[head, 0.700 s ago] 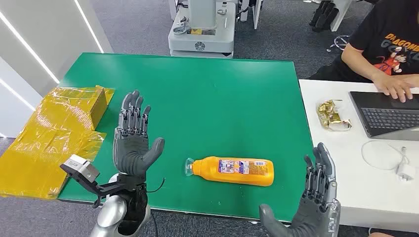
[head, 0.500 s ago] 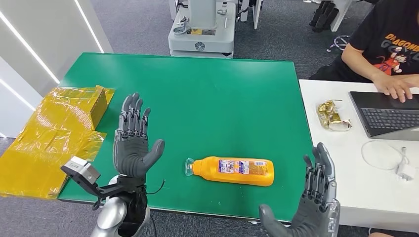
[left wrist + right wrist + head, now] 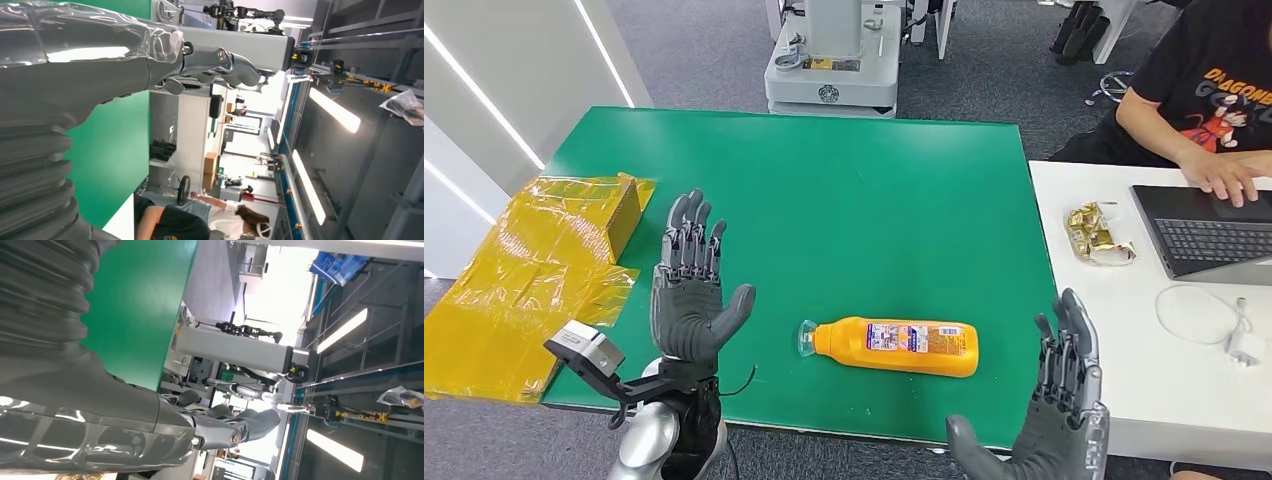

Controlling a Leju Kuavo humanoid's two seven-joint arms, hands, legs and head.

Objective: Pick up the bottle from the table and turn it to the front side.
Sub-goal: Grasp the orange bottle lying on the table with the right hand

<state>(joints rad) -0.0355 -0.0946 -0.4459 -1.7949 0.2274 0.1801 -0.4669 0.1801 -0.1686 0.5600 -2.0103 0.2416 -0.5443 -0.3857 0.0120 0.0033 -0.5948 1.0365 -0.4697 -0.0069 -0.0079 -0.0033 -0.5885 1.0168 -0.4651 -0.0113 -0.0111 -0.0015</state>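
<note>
The orange plastic bottle with a clear cap is lying on its side on the green table. Left hand and right hand are hovering spread, empty. Likely light, rigid, slippery; grasp mid-body.

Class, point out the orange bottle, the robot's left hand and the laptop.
orange bottle (image 3: pixel 894 346), head view, middle of its body.
left hand (image 3: pixel 686 310), head view, on the palm.
laptop (image 3: pixel 1214 238), head view, on the keyboard.
</note>
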